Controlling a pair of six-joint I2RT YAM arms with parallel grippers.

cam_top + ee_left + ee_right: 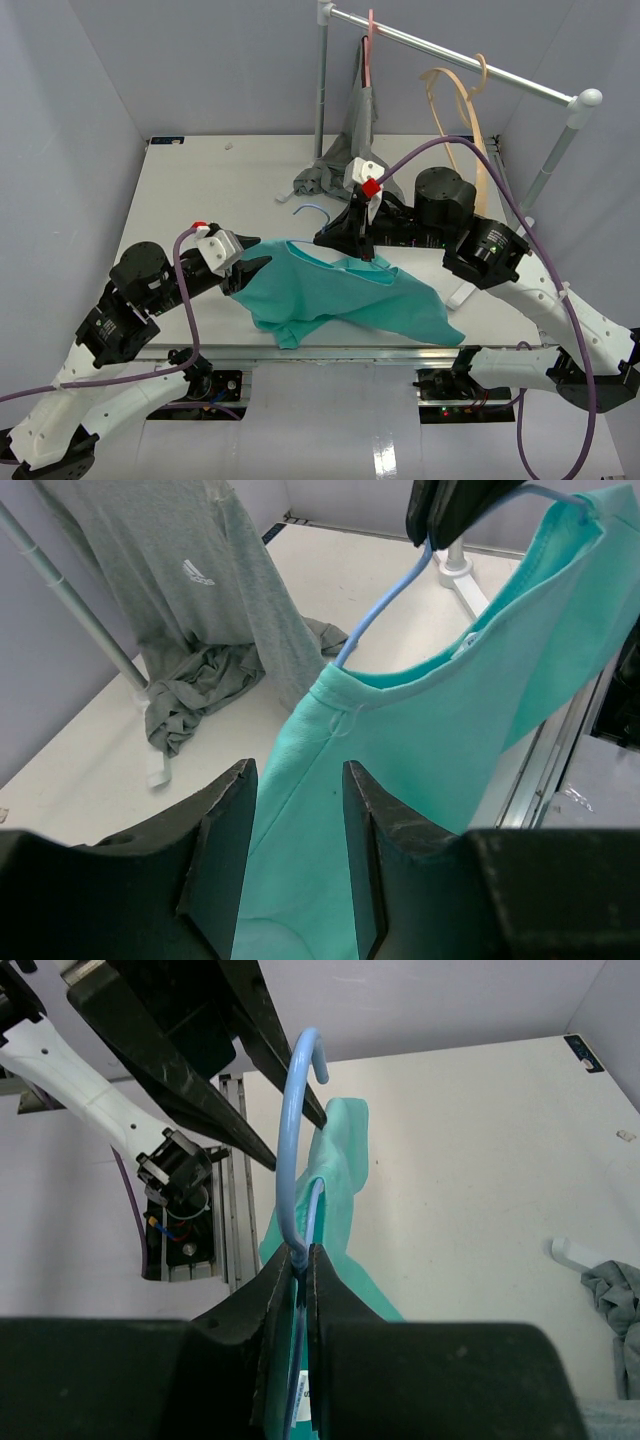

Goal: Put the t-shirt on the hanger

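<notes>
My right claw [303, 1256]: pressed together on the hanger [290, 1130], pinching the blue wire at the neck just under the hook. The hook sticks out past the tips, open end curling over, touching nothing. Below the pinch the wire runs down into the collar of the t-shirt [340, 295]. Teal cloth hangs just beside the pinch and under the claw. From the left wrist view, one wire shoulder goes inside the neck opening. Other shoulder: can't tell, cloth hides it.

My left claw [297, 780]: spread, nothing pinched. The shirt's shoulder seam and collar edge lie straight ahead of the gap. Cloth passes under the jaws; contact, can't tell. In the right wrist view its tips sit near the hook, just apart from it.

Outward: the shirt body spreads from under both claws back toward my bases, hem lying along the near edge of the table [215, 190], one corner close to the lip. Beyond the left claw, to its far left, there is bare tabletop up to the wall [60, 150]. Most room is there.

Beyond the right claw, on the far side, the grey garment [200, 580] hangs from a pink hanger [370, 45] on the rail [450, 55], its tail bunched on the table by the post foot [158, 768]. The tan wooden hanger [455, 100] is on the same rail, over my right arm, well apart from the claw tips. Tight on that side.
</notes>
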